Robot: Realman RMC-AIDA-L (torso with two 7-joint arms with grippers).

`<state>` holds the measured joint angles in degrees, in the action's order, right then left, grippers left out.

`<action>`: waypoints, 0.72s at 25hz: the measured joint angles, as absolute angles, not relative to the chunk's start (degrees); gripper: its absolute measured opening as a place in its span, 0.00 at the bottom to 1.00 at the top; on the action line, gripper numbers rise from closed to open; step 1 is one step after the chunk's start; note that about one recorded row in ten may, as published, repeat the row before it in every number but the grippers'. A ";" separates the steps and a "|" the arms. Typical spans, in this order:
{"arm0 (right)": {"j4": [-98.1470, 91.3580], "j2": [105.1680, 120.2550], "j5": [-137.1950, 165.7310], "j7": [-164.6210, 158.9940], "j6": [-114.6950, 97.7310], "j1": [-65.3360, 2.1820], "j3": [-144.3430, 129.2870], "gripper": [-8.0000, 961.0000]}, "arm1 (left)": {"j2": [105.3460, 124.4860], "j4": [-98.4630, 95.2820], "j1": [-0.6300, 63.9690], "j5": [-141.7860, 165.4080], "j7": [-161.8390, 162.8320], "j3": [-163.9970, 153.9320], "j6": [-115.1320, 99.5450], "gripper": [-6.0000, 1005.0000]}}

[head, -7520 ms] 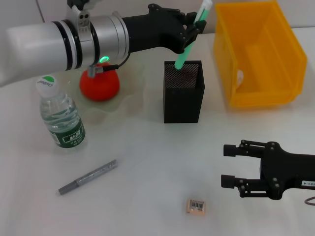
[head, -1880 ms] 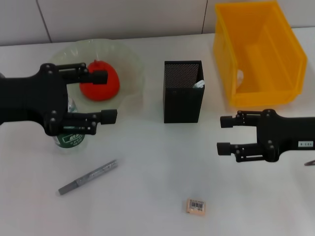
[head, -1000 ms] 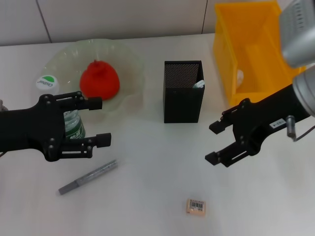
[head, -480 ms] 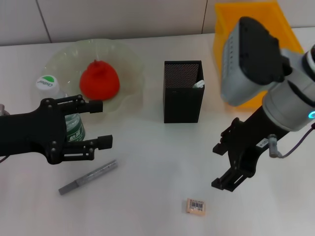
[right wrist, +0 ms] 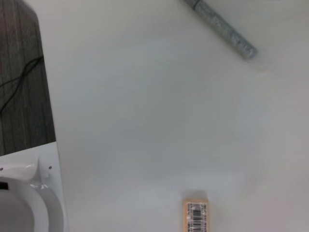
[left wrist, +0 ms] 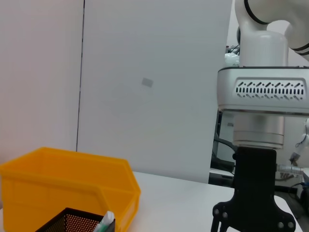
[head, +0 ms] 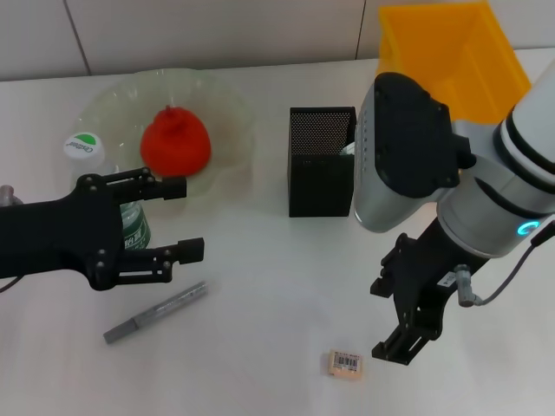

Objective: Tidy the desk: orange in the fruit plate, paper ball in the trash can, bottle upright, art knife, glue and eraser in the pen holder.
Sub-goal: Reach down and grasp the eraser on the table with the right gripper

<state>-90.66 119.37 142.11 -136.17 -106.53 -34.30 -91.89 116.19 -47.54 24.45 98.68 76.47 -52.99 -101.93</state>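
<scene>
The orange (head: 176, 143) lies in the fruit plate (head: 227, 104). Upright behind my left gripper (head: 182, 218), which is open and holds nothing, stands the bottle (head: 84, 147). Just below that gripper lies the grey art knife (head: 156, 311) (right wrist: 219, 29). The pen holder (head: 322, 161) holds the glue (left wrist: 106, 221). My right gripper (head: 388, 319) hangs open, pointing down, just right of the eraser (head: 346, 363) (right wrist: 195, 215) and apart from it. The trash can (head: 460, 52) stands at the back right, partly covered by my right arm. The paper ball is hidden.
The large grey and white body of my right arm (head: 408, 156) fills the space between pen holder and trash can. In the right wrist view the table's edge (right wrist: 48, 121) runs beside dark floor.
My right arm has swung forward and down over the table, its gripper turning to point down beside the eraser. The left gripper has moved left from the pen holder to the bottle.
</scene>
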 joint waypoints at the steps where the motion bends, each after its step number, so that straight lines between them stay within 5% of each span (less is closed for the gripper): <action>1: -90.66 119.37 142.11 -136.17 -106.53 -34.30 -91.89 0.79 | 116.25 -47.54 24.34 98.61 76.46 -52.99 -101.94 0.80; 18: -86.54 119.62 141.67 -139.36 -100.79 -34.19 -99.43 0.79 | 117.19 -47.46 24.16 98.77 75.00 -53.01 -101.87 0.80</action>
